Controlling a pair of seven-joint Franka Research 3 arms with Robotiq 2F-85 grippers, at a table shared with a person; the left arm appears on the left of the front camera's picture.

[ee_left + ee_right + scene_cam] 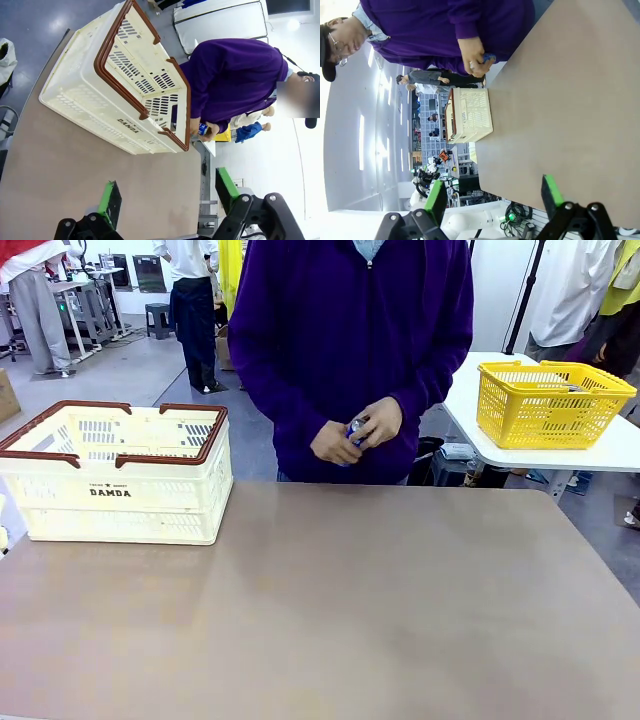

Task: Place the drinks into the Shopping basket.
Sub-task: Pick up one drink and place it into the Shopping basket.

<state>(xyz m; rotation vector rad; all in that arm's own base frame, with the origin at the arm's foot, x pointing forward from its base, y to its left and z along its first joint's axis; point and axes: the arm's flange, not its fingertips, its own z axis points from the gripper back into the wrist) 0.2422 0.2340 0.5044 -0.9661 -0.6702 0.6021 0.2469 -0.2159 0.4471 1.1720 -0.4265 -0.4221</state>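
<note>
Blue can [353, 427]: clasped in person's hands [378, 422], beyond bench [380, 610] | Shopping basket [110, 508]: bench, left | Handling: likely light, rigid, slick; grasp mid-body | left pincer [167, 182], right pincer [495, 184]: wide open, empty

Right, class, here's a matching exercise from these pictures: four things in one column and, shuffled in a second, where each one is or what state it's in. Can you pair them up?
Column one
1. Shopping basket
2. blue can
3. yellow basket
4. left gripper

Column two
A. held in the person's hands
B. on the white side table
C. open, holding nothing
D. on the brown table, at the robot's left side

Pairs: 1-D, 2-A, 3-B, 4-C
</note>
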